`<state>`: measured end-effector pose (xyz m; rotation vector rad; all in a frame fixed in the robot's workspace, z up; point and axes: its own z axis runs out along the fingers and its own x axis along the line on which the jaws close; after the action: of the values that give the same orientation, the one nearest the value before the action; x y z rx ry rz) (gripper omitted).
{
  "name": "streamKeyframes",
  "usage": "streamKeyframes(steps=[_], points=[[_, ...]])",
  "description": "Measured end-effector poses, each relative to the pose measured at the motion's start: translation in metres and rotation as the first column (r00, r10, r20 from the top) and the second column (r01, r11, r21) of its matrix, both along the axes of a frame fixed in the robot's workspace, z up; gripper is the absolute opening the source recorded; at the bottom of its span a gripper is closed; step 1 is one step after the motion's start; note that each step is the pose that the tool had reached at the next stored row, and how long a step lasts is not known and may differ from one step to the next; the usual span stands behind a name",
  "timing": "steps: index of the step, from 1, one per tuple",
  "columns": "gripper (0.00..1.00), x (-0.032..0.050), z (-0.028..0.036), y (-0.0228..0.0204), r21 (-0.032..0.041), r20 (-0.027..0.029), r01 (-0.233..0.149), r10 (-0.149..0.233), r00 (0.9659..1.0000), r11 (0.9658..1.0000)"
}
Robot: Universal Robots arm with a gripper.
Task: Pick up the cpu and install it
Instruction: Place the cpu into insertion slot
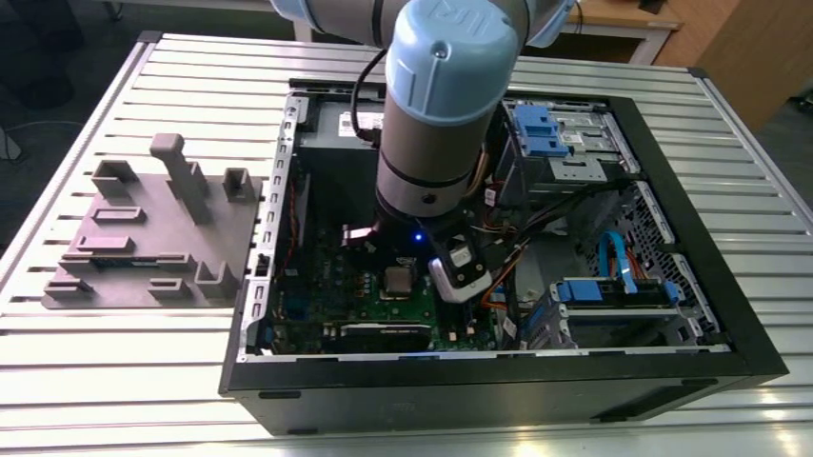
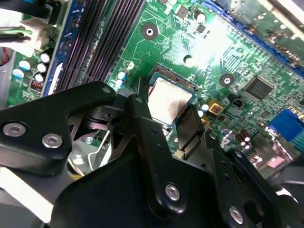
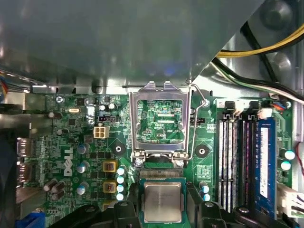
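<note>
The pick-up looked done: the gripper was narrowed around the cpu, its fingers lying against opposite edges of the chip and apparently gripping it, low over the green motherboard inside the open computer case. The cpu was lined up squarely on the socket, just beside the hinge of the load plate, though whether it was fully seated or held a little above could not be told. The load plate stood swung open, not yet closed over the chip, so the install was judged unfinished.
</note>
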<state>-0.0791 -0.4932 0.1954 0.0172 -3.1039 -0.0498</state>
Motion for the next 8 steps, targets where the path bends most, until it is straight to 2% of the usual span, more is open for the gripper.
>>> streamKeyframes(steps=[3, 8], points=[[0.47, -0.0002, -0.0028, 0.0000, 0.0001, 0.0000, 0.000, 0.000, 1.0000, 1.0000], [0.47, -0.0025, -0.0040, 0.0000, 0.0000, 0.0000, 0.001, -0.001, 1.0000, 1.0000]])
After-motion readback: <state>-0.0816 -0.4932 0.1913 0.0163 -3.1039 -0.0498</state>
